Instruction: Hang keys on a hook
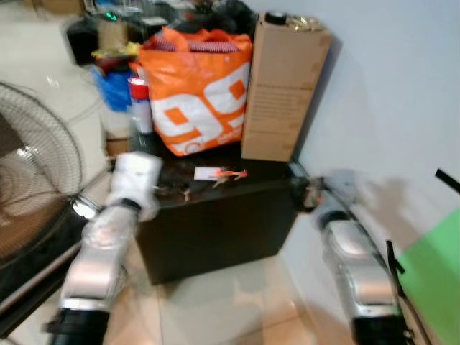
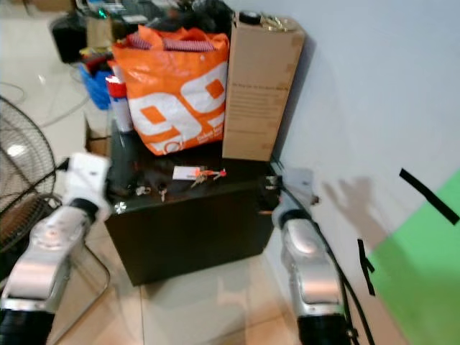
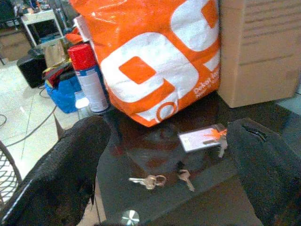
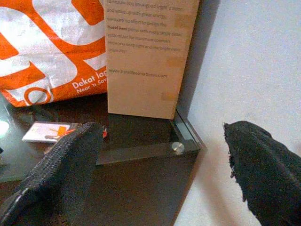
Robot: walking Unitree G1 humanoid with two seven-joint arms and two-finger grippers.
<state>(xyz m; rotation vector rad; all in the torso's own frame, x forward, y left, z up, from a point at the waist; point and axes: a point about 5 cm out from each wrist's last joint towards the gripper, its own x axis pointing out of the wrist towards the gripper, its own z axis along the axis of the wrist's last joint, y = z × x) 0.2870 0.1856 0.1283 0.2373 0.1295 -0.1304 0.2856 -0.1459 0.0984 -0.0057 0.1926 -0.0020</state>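
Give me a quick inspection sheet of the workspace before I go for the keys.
Surface: black glass-topped cabinet, against the wall.
Job's things: loose keys near the front edge; tagged key bunch with white card and orange fob further back. Hook: nothing seen.
Clutter: orange bag, cardboard box, spray can.
Grippers: left gripper open, aimed at the loose keys; right gripper open, at the cabinet's right corner.
Cables: cable on the floor.
Surroundings: fan on the left; green panel on the wall.
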